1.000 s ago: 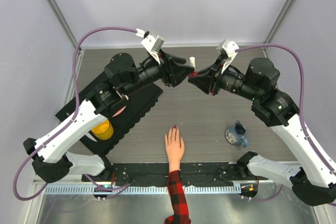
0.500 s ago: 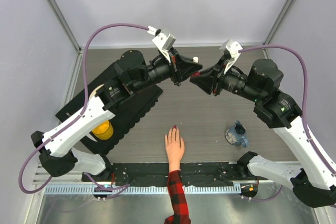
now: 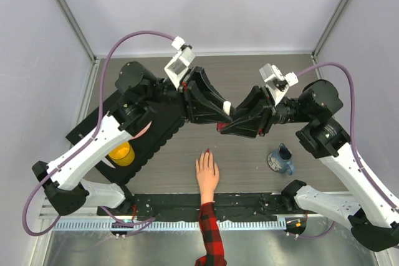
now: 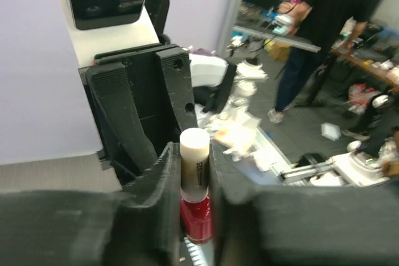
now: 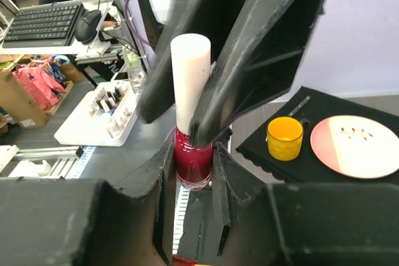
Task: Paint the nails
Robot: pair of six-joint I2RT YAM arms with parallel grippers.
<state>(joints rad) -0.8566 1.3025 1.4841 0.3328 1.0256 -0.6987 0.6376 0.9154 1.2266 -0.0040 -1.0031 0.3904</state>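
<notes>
A small red polish bottle (image 5: 192,160) with a cream cap (image 5: 190,79) hangs in the air between both arms. My right gripper (image 5: 192,154) is shut on the bottle's glass body. My left gripper (image 4: 194,154) is around the cap (image 4: 194,157), with the red body (image 4: 197,219) below its fingers. In the top view the two grippers (image 3: 224,116) (image 3: 222,128) meet over the middle of the table, behind the pale hand (image 3: 207,172) with its plaid sleeve (image 3: 209,235). The hand lies flat, fingers pointing away. The nails (image 3: 206,151) are tiny; one fingertip looks red.
A blue mug (image 3: 280,160) stands right of the hand. A black mat (image 3: 168,129) at the left carries a yellow cup (image 3: 121,154) and a pink plate (image 5: 358,144), partly under my left arm. A black rail (image 3: 249,202) runs along the near edge.
Both grippers have come from the back of the table toward the hand, carrying the bottle with them. The hand has not moved.
</notes>
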